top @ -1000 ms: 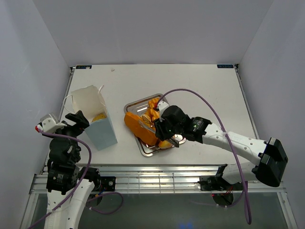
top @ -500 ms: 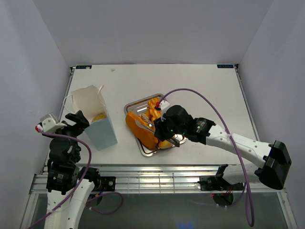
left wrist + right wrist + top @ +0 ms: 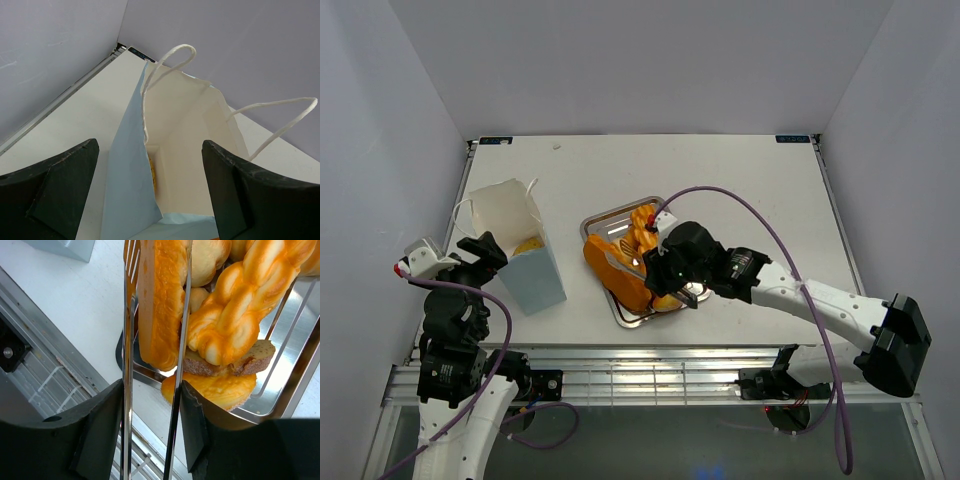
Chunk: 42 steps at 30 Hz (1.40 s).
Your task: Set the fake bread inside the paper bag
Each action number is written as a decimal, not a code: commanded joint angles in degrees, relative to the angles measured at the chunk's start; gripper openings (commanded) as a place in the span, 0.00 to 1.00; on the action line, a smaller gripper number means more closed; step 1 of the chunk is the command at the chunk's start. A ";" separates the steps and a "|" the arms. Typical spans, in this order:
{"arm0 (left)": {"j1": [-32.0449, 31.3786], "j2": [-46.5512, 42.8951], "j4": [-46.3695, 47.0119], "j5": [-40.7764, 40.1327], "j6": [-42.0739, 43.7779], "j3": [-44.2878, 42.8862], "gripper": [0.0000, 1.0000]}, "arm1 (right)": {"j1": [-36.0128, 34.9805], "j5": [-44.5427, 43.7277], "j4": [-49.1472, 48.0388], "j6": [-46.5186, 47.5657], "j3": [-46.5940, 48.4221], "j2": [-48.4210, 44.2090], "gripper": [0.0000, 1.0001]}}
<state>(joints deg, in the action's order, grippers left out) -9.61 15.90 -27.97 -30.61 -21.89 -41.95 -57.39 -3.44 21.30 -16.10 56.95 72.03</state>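
Straddling long loaf (image 3: 160, 305) lengthwise w/ metal tongs (image 3: 128, 340), R fingers (image 3: 102, 425) clamp them part-closed over tray (image 3: 295, 365), centre frame; paper bag (image 3: 525, 270) stands lower left, beside L fingers (image 3: 60, 185), wide open & not empty.

Bright, even overhead light, sharp focus, glare on the metal tray (image 3: 292, 347).

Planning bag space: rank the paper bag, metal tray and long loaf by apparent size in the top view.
1-2. paper bag and metal tray: they look alike; the upright bag's top stands nearer the camera, so they are left unranked.
3. long loaf: clearly smallest.
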 commanded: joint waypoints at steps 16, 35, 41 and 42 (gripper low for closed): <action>-0.24 -0.34 0.54 0.99 0.36 0.12 0.95 | -0.97 1.68 -1.79 -0.95 -3.07 0.48 0.37; -0.24 -0.34 0.54 0.73 0.36 0.21 0.95 | -0.89 1.60 -3.81 -3.33 -0.35 -4.09 0.12; -0.24 -0.34 0.54 0.73 0.36 0.12 0.95 | -0.89 0.19 -4.42 -4.29 0.53 -5.32 0.09; -0.24 -0.34 0.54 0.73 0.36 0.12 0.95 | -0.89 0.10 -4.51 -4.47 0.71 -5.41 0.09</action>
<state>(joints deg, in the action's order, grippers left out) -9.61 15.90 -27.97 -30.57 -21.89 -41.95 -57.89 -2.46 21.19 -19.38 53.91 69.28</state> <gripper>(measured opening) 0.943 0.371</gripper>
